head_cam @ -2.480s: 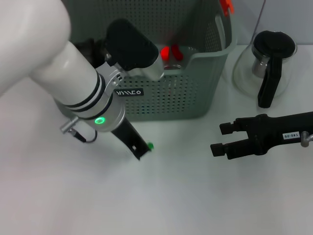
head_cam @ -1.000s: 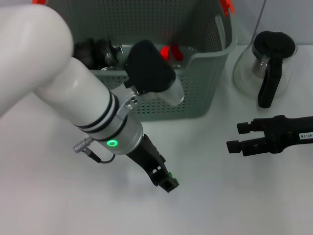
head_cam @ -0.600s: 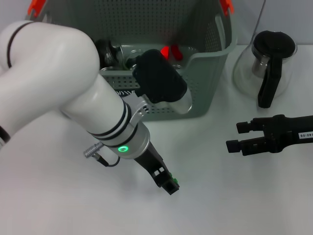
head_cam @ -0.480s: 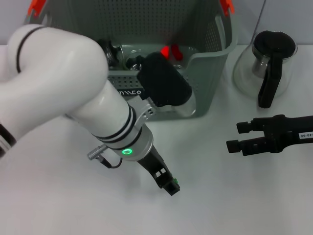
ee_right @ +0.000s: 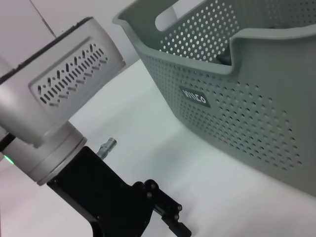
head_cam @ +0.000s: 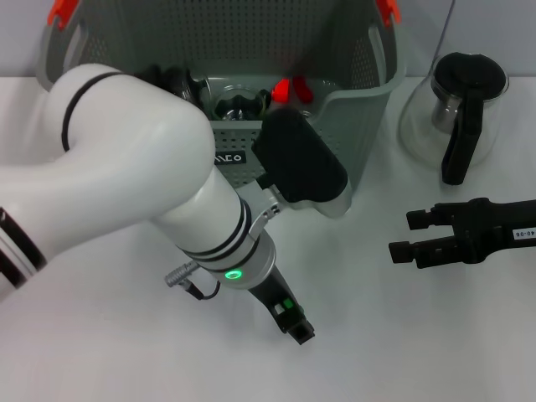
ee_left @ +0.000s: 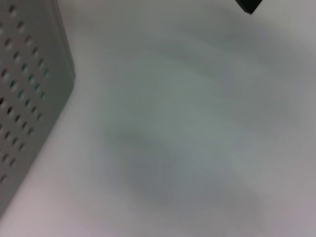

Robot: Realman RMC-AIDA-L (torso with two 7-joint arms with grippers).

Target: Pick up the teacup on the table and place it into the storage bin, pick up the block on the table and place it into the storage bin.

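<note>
The grey-green perforated storage bin (head_cam: 352, 92) stands at the back and also shows in the right wrist view (ee_right: 256, 113). Inside it lie a clear glass teacup (head_cam: 239, 106), a red block (head_cam: 290, 87) and some dark items. My left gripper (head_cam: 295, 322) is low over the bare white table in front of the bin, holding nothing that I can see. It also shows in the right wrist view (ee_right: 168, 217). My right gripper (head_cam: 402, 235) is open and empty, hovering at the right of the table below the teapot.
A glass teapot (head_cam: 462, 105) with a black lid and handle stands at the back right, beside the bin. My bulky white left arm (head_cam: 142, 193) covers the bin's front left. The left wrist view shows the bin's wall (ee_left: 27, 98) and blurred table.
My left arm has swung from the bin's front down and to the right over the table. The right gripper drew back slightly to the right early on, then stayed still.
</note>
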